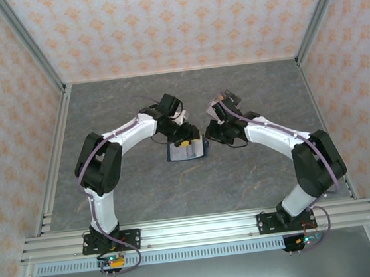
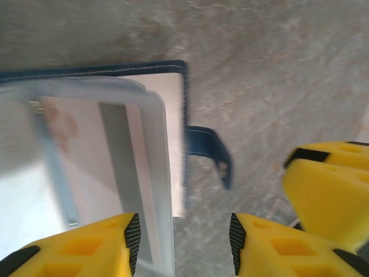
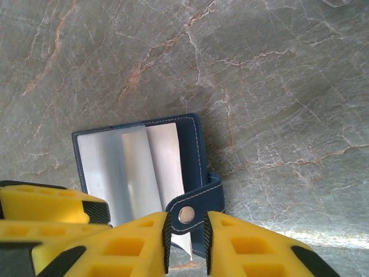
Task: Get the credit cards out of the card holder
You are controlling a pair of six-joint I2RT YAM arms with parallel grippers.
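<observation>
Lying open and flat on the table [image 1: 144, 190], the card holder [image 1: 186, 152] sits well beyond the rail [image 1: 195, 229] that carries the arm bases, opposite the rail's middle. Its long axis runs parallel to the rail with the grey lining facing up. Its closure tab [image 3: 196, 202] sticks out from the end toward the right arm's stretch of rail. The right gripper [image 3: 186, 226] hovers above that tab, its jaws partly open and still closing, holding nothing. The left gripper [image 2: 184, 235] hangs over the holder's side farther from the rail. Its jaws stand apart with bare table between them and clamp nothing, though a pale credit card [image 2: 81, 156] with a grey stripe lies just against the inner face of one finger [image 2: 131, 231]. That card looks partly raised out of its pocket, under what seems a clear sleeve, but the wrist picture is blurred and I cannot tell whether it is free. As a judgement, the task is well along. The holder is open and one card is apparently part-way out, and I judge other cards fully drawn already. Whatever other cards sit in the pockets are left to pull.
</observation>
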